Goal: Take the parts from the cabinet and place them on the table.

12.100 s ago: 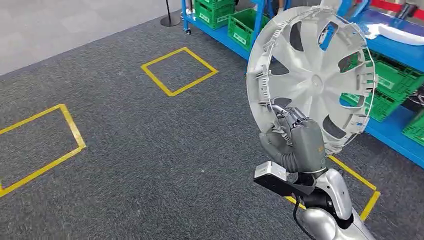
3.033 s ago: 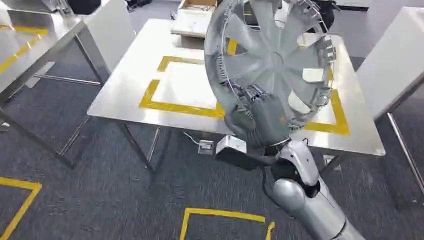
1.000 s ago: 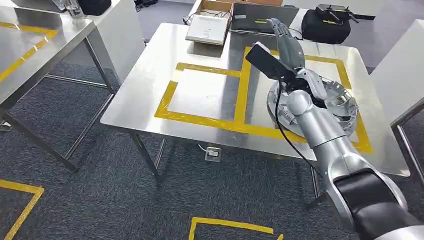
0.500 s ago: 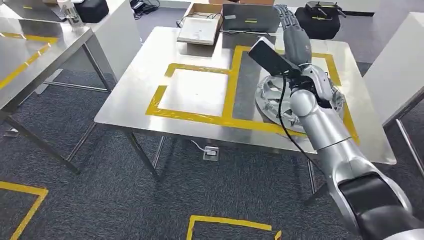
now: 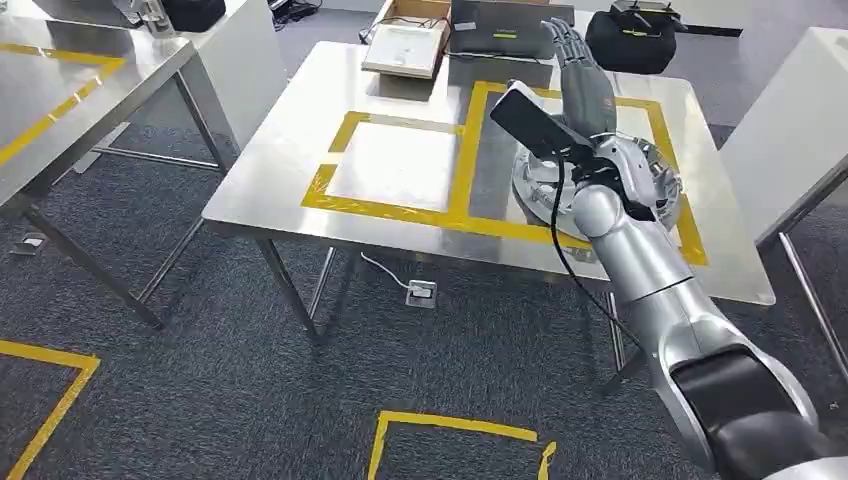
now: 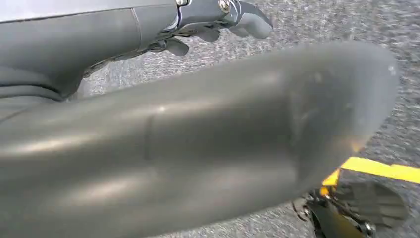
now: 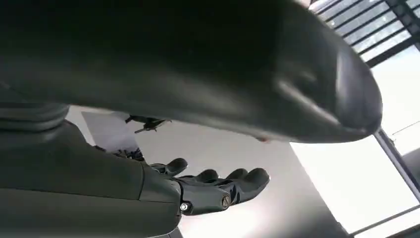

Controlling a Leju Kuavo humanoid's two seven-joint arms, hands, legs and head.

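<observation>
The table (image 5: 300,150) was brushed steel, smooth and dully reflective, marked with glossy yellow tape (image 5: 462,150). On it lay the hubcap (image 5: 665,185), silver-grey moulded plastic with a satin sheen. The right arm (image 5: 640,270) was polished silver metal, turning to matt black casing nearer the shoulder; the right hand (image 5: 585,85) looked like matt grey plastic with darker fingers (image 7: 223,191), which showed a slight gloss in the right wrist view. The carpet (image 5: 200,400) was rough, dark grey, speckled pile. At the table's far edge sat a cardboard box (image 5: 410,45) and a black bag (image 5: 630,40), probably cloth, though too small to be sure.
</observation>
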